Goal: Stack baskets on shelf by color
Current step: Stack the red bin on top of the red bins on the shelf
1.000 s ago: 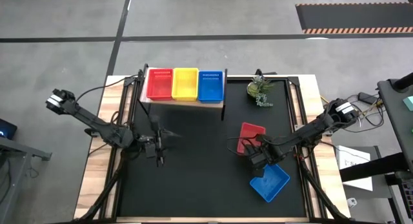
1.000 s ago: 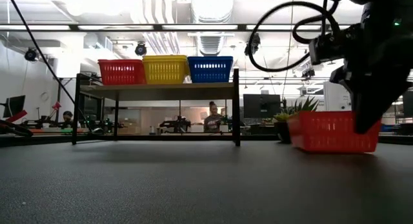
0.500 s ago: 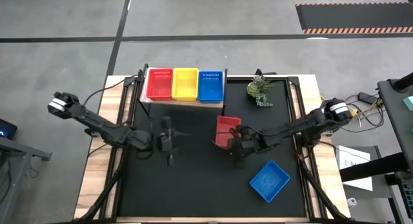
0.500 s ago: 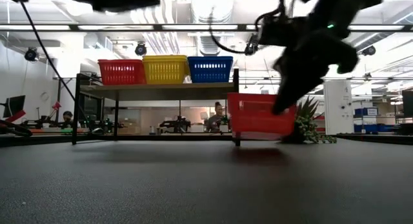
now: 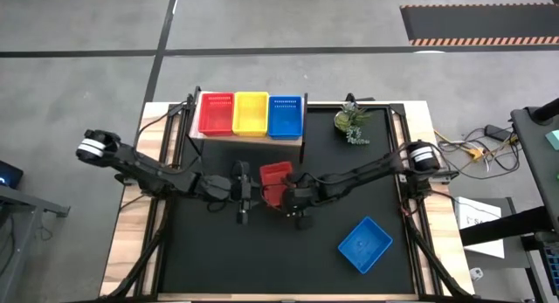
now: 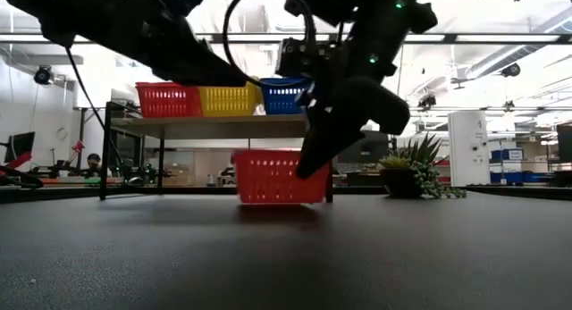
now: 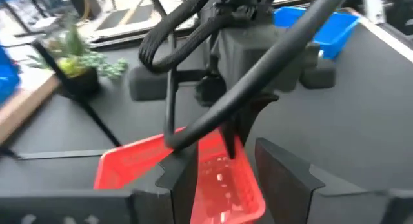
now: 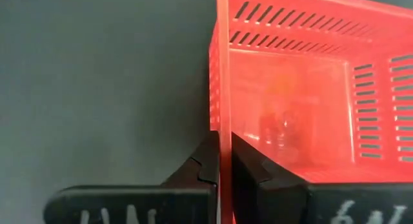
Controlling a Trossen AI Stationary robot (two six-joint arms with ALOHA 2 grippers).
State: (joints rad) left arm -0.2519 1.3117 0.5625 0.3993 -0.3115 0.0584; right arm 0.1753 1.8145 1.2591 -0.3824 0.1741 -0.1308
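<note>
Three baskets stand side by side on the pale shelf [image 5: 249, 137]: red [image 5: 216, 113], yellow [image 5: 250, 113] and blue [image 5: 285, 115]. A second red basket [image 5: 273, 181] is at mid-table in front of the shelf, with my right gripper [image 5: 288, 196] shut on it. In the low view this red basket [image 6: 277, 176] hangs just above the tabletop. My left gripper [image 5: 255, 192] is open at the basket's left side. In the left wrist view its fingers [image 7: 184, 179] stand on either side of the red basket [image 7: 219, 179]; whether they touch it I cannot tell. A second blue basket [image 5: 364, 244] lies flat on the table at the near right. My right gripper [image 8: 219, 161] pinches one side wall of the red basket at its top rim [image 8: 222, 130], one finger inside the basket and one outside. In the low view the fingers [image 6: 315, 158] slant down onto it from the right. The basket sits upright, held a little clear of the table.
A small green potted plant [image 5: 351, 121] stands at the far right, beside the shelf. Black frame bars and cables run along the table's left and right edges. Both arms meet at mid-table. Bare black tabletop [image 5: 262, 259] lies at the near side.
My right gripper has carried the red basket from the table's right part leftward to the middle, lifted off the tabletop. My left gripper has moved toward the right, up to the basket. The blue basket on the table has kept its place.
</note>
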